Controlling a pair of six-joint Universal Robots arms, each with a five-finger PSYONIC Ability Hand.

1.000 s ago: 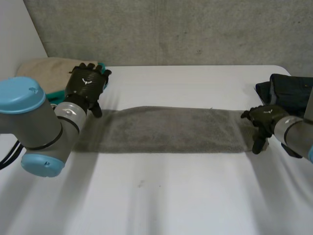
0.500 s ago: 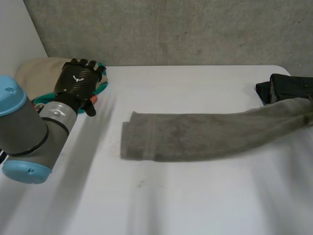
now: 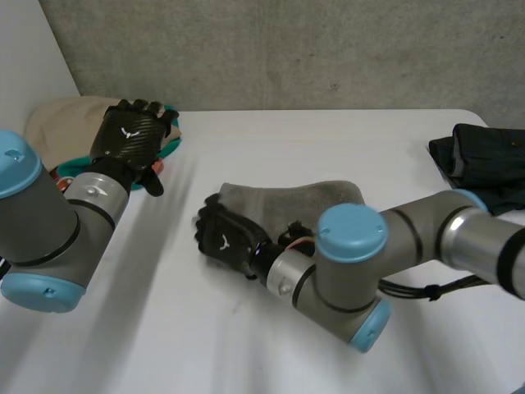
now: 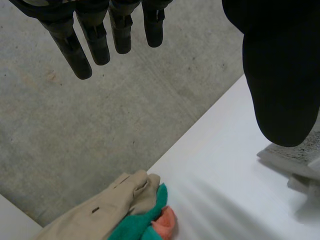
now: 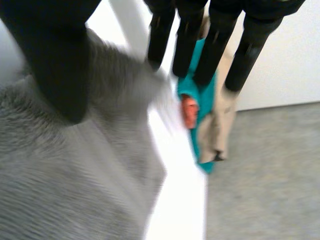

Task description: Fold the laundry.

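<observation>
Your grey towel (image 3: 303, 201) lies doubled over near the middle of the bench (image 3: 328, 139), its upper layer laid back across the lower one. Your right hand (image 3: 223, 238) sits low at the towel's left end, with the right arm reaching across in front of the cloth. In the right wrist view the hand (image 5: 55, 65) is released: the fingers (image 5: 186, 35) run straight out past the towel's edge, the thumb stands apart from them, and the towel (image 5: 65, 190) lies under the palm. Nothing there shows a pinch on the cloth.

Your left hand (image 3: 131, 138) hangs above the bench's left rear corner, well apart from the towel. It is also released and holds nothing; in its wrist view the fingers (image 4: 82, 45) are straight and the thumb is spread wide. Below it is a pile of clothes (image 4: 100, 212) in beige, teal and orange. A heap of dark clothes (image 3: 484, 156) rests at the right rear corner.
</observation>
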